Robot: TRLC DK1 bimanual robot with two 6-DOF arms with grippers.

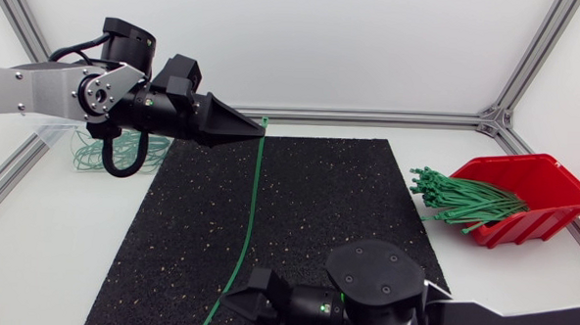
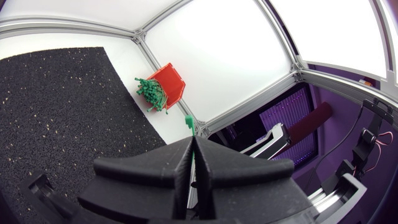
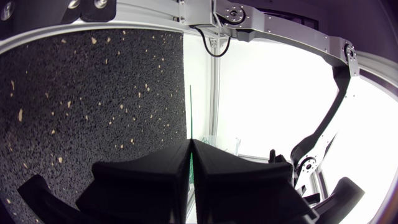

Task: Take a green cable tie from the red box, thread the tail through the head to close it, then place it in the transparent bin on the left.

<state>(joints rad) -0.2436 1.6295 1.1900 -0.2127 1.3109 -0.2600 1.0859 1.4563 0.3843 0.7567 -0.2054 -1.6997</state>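
Note:
One green cable tie (image 1: 250, 205) is held in a curve above the black mat (image 1: 318, 203). My left gripper (image 1: 260, 130) is shut on its far end; in the left wrist view the tie's head (image 2: 188, 121) pokes out past the closed left gripper (image 2: 193, 140). My right gripper (image 1: 230, 295), at the near edge, is shut on the tail end. In the right wrist view the thin tie (image 3: 190, 112) runs ahead from the closed right gripper (image 3: 190, 144). The red box (image 1: 534, 193) at the right holds a bundle of green ties (image 1: 465, 200). The transparent bin (image 1: 99, 152) is at the left, under my left arm.
The bin holds several looped green ties. An aluminium frame rail (image 1: 370, 116) runs along the far table edge. In the left wrist view the red box (image 2: 173, 82) and its ties (image 2: 150, 93) lie ahead of the fingers, beyond the mat (image 2: 62, 112).

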